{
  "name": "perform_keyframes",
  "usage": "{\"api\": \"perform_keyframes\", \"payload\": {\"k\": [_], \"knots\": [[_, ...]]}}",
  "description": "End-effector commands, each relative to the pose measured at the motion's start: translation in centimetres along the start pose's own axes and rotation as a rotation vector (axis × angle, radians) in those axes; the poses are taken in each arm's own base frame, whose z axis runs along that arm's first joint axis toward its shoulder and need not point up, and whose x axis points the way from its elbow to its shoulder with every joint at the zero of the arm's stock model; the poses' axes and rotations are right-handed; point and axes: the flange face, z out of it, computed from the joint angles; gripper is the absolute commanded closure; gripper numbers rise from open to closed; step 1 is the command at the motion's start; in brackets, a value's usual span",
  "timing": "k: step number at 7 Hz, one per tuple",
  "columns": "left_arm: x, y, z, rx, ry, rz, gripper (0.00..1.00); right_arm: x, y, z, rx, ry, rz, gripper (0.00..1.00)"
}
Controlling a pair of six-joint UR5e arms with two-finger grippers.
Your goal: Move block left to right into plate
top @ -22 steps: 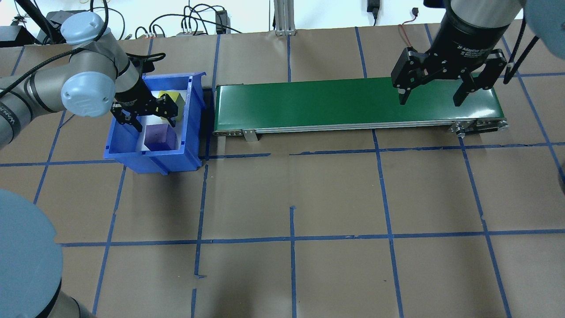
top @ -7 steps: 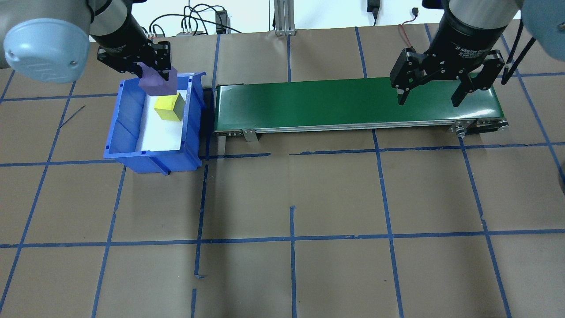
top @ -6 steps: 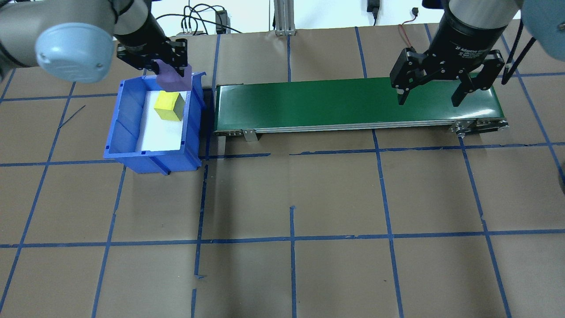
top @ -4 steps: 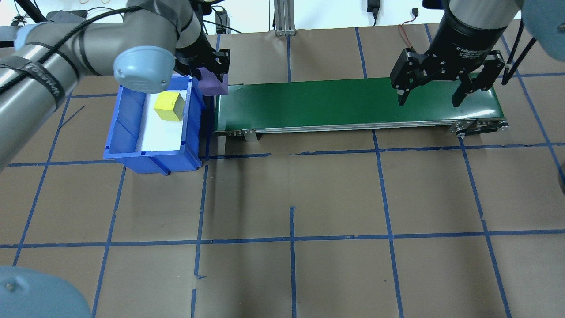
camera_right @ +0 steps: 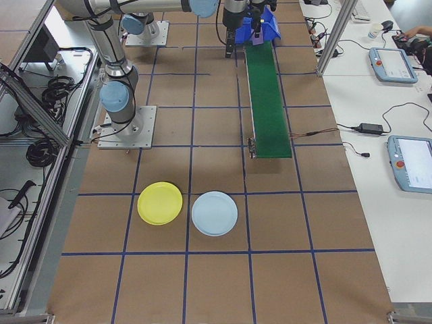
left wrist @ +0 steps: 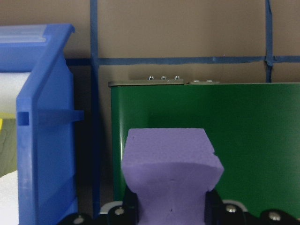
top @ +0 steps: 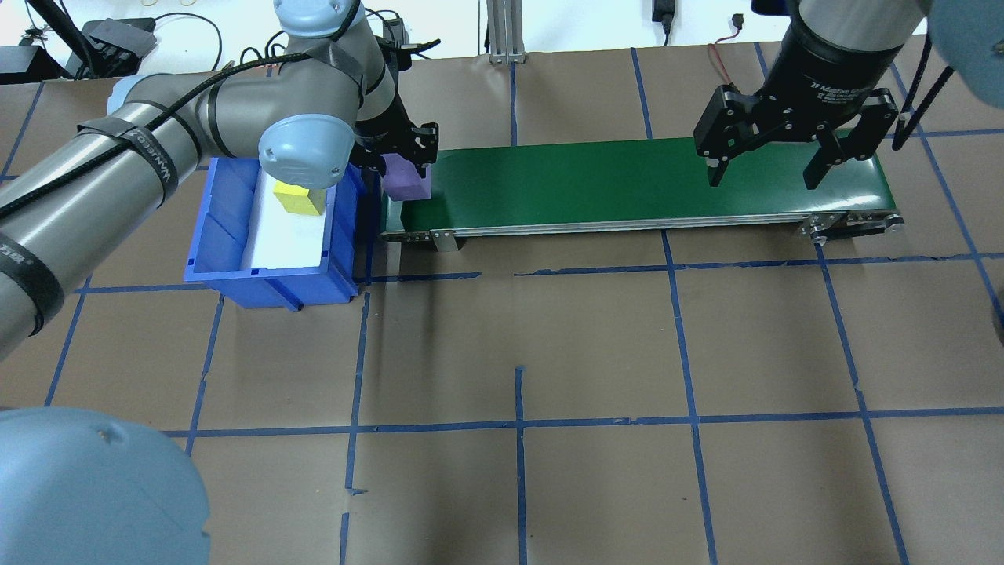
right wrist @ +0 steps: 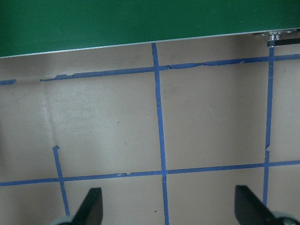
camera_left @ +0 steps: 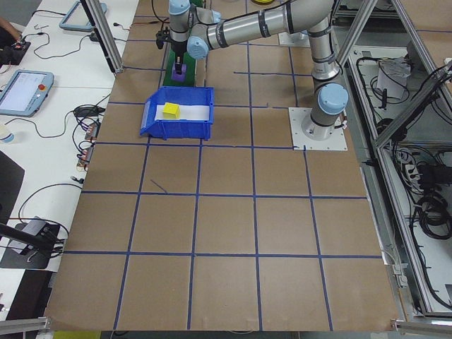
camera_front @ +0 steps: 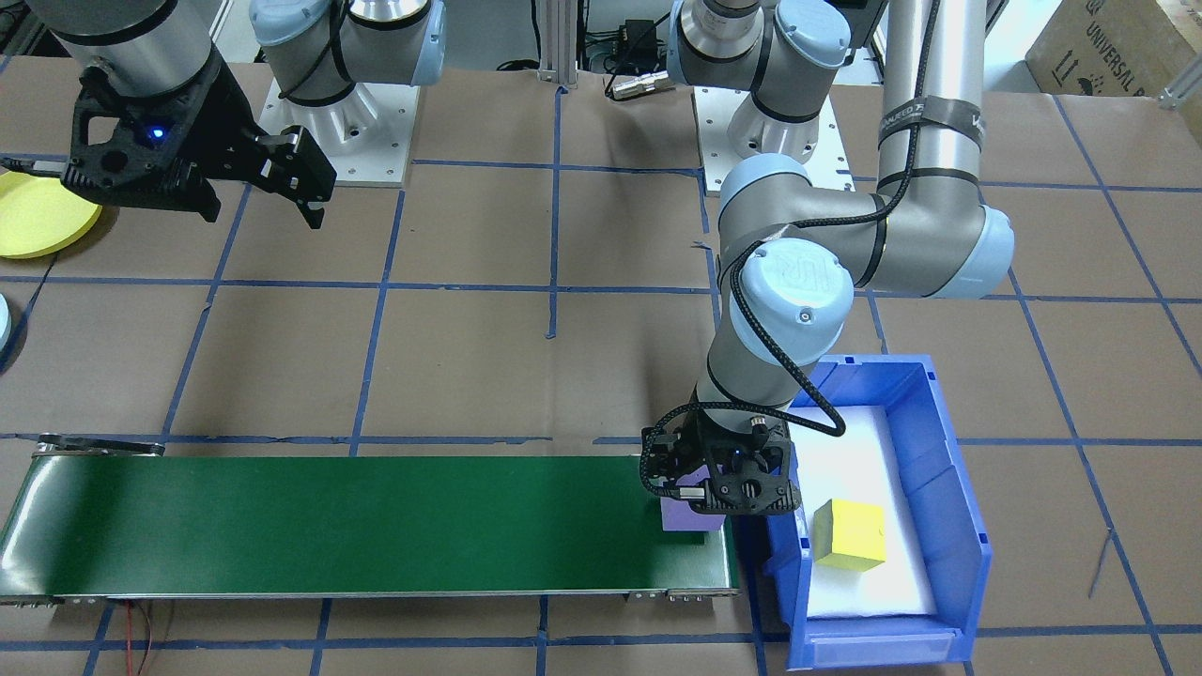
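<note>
I have the left gripper (top: 406,161) clamped on the purple foam block (top: 405,180), its jaws squeezing the block's sides so the foam is pinched in at the grip, as my left wrist camera shows. The block (camera_front: 683,515) sits over the end of the green conveyor belt (top: 627,184) nearest the blue bin (top: 227,235), just beside the bin's wall; I cannot tell from these views whether it touches the belt surface.

In the bin a yellow block (camera_front: 849,535) lies on the white liner (camera_front: 845,451), apart from the purple one.

My right gripper (top: 784,153) hangs above the far end of the belt with its jaws spread wide and nothing between them. Its wrist camera looks down past both fingertips (right wrist: 91,206) at the brown paper of the bench (top: 518,337) with blue tape lines, the belt edge running along the top of that view.

The yellow plate (camera_right: 160,203) rests on the bench beyond the belt's far end, well apart from both blocks, with a light blue plate (camera_right: 214,213) just beside it. In the front-facing view the yellow plate's edge (camera_front: 38,216) peeks out beside the right gripper (camera_front: 254,192).

At the edge of the right side view, a person's hand (camera_right: 415,32) rests near a pendant (camera_right: 390,64) on the side table.
</note>
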Motion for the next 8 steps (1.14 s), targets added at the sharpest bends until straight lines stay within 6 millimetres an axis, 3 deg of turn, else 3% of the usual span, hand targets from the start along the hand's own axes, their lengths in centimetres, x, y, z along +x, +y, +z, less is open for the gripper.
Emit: {"api": "perform_keyframes", "payload": {"k": [1, 3, 4, 5, 6, 7, 8], "knots": [[-0.1, 0.5, -1.3, 0.013, -0.004, -0.013, 0.0, 0.0, 0.0, 0.0, -0.001, 0.0, -0.002, 0.0], [-0.2, 1.6, -7.3, 0.043, -0.006, -0.005, 0.0, 0.2, 0.0, 0.0, -0.001, 0.0, 0.003, 0.0], [-2.0, 2.1, -10.4, 0.063, -0.011, -0.026, 0.0, 0.2, -0.1, 0.0, 0.001, 0.0, 0.003, 0.0], [-6.6, 1.6, -12.2, 0.071, -0.038, -0.085, 0.0, 0.4, -0.1, 0.0, 0.0, 0.003, 0.006, 0.0], [-10.6, 0.6, -12.5, 0.076, -0.05, -0.117, 0.0, 0.6, -0.2, 0.1, -0.003, 0.003, 0.009, 0.0], [-12.6, -0.3, -11.3, 0.066, -0.056, -0.05, 0.0, 0.8, -0.3, 0.0, 0.0, 0.002, 0.015, 0.0], [-13.1, -1.1, -9.9, 0.068, -0.062, -0.009, 0.0, 2.0, -0.5, 0.0, -0.006, 0.001, 0.038, 0.0]]}}
